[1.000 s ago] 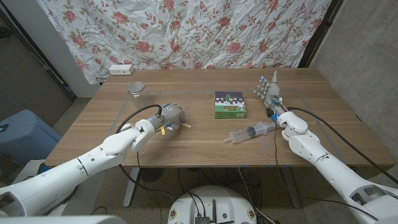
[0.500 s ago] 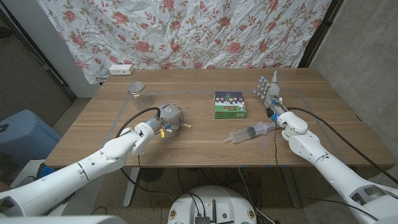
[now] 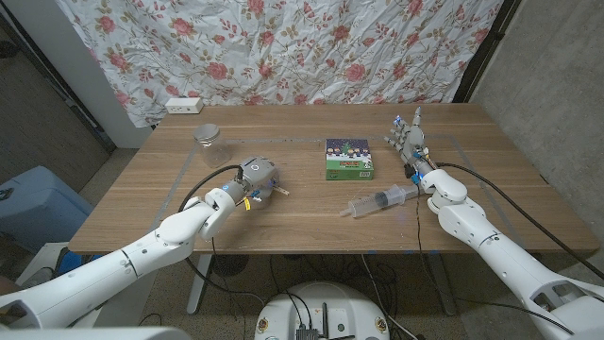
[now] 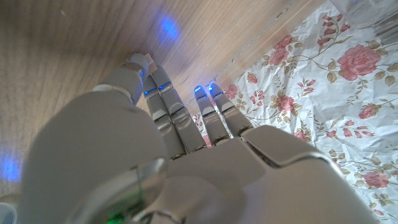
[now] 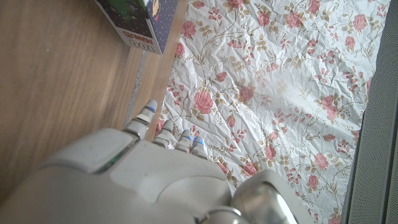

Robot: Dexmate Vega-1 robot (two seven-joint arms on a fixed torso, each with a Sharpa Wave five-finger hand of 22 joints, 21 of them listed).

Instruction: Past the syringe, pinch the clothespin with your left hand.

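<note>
A flowered sheet (image 3: 283, 47) hangs behind our wooden table (image 3: 311, 222), and a small jar (image 3: 208, 140) sits toward ten o'clock from the table's middle. Near the centre stands a green box (image 3: 348, 160); at about four o'clock from it lies the syringe (image 3: 380, 200), pointing across the boards.

Our left hand (image 3: 255, 178) sits over the table at about nine o'clock from the box, well apart from the syringe. A thin wooden piece, which we take for the clothespin (image 3: 279, 190), pokes out from the hand's right edge, touching or just under the fingers. Whether the fingers are clamped on it we cannot tell: in the left wrist view they reach out side by side over the wood, and the pin's end shows there at the thumb and finger tips.

Our right hand (image 3: 408, 142) stands upright at three o'clock from the box, fingers loosely apart, holding nothing.

We judge the reach to be done and the pinch either just forming or unconfirmed; what is left is a clear squeeze on the pin.
</note>
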